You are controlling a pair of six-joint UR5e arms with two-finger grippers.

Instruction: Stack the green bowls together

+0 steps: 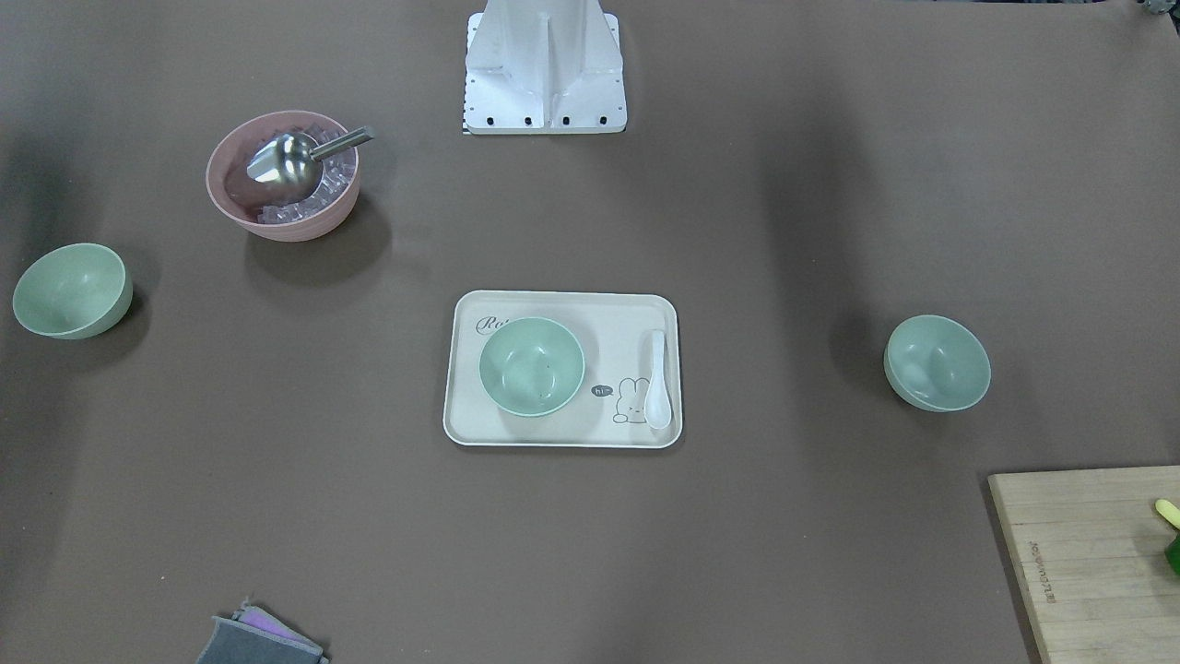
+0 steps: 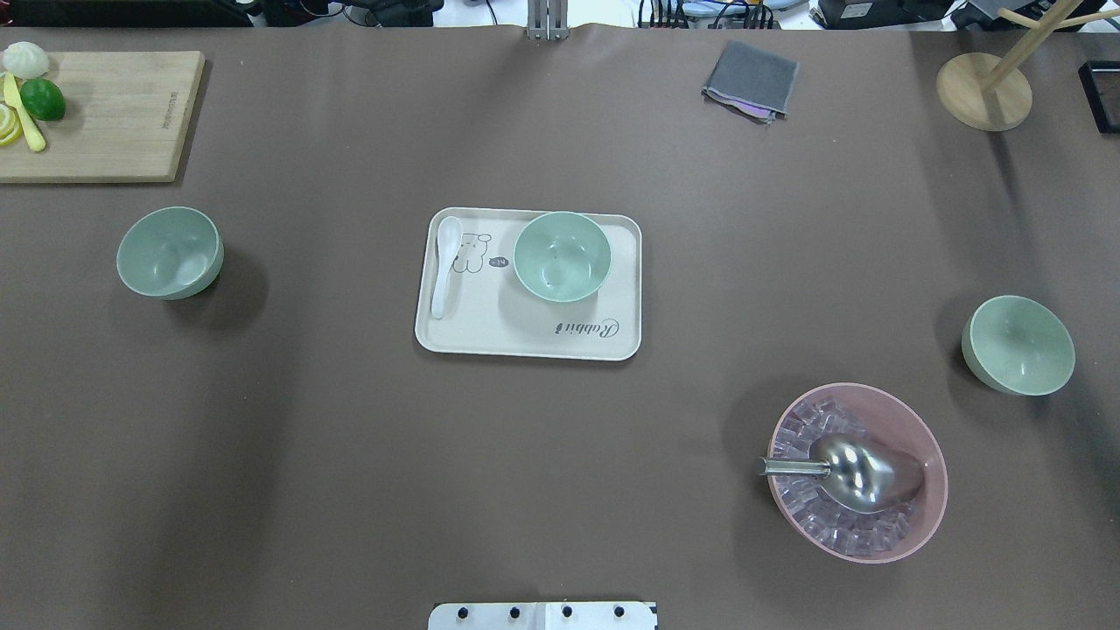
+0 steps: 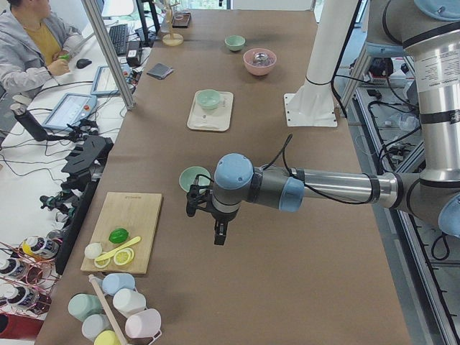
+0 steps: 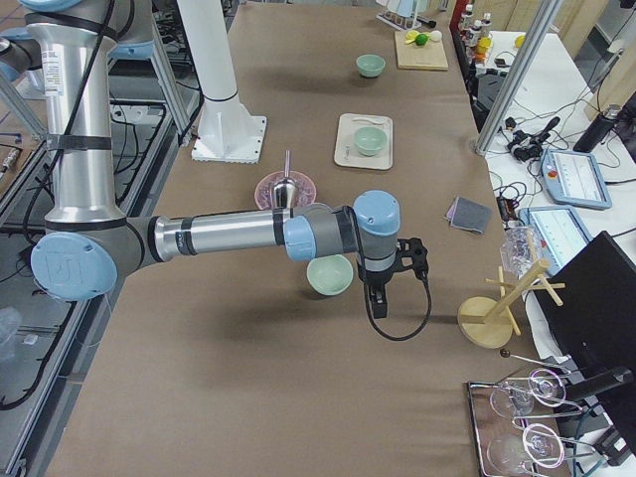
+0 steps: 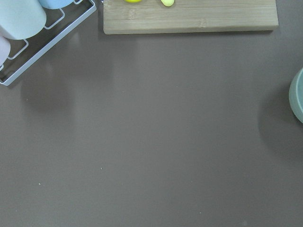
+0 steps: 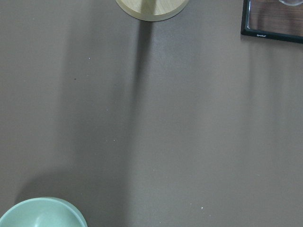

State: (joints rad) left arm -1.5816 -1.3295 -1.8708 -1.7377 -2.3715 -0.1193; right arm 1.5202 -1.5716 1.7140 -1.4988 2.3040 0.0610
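Three pale green bowls stand apart. One [image 2: 561, 256] sits on the cream tray [image 2: 455, 337] at the table's middle. One [image 2: 170, 252] stands on the left side and one [image 2: 1018, 344] on the right side. My left gripper [image 3: 219, 236] hangs above the table beside the left bowl [image 3: 191, 177]. My right gripper [image 4: 377, 298] hangs beside the right bowl [image 4: 330, 274]. Both grippers show only in the side views, so I cannot tell whether they are open or shut. The wrist views catch bowl edges, the left bowl's [image 5: 298, 94] and the right bowl's [image 6: 42, 215].
A pink bowl [image 2: 927, 516] with ice cubes and a metal scoop [image 2: 853, 472] stands near the right bowl. A white spoon [image 2: 446, 262] lies on the tray. A cutting board [image 2: 114, 114], a grey cloth [image 2: 751, 79] and a wooden stand [image 2: 984, 87] line the far edge.
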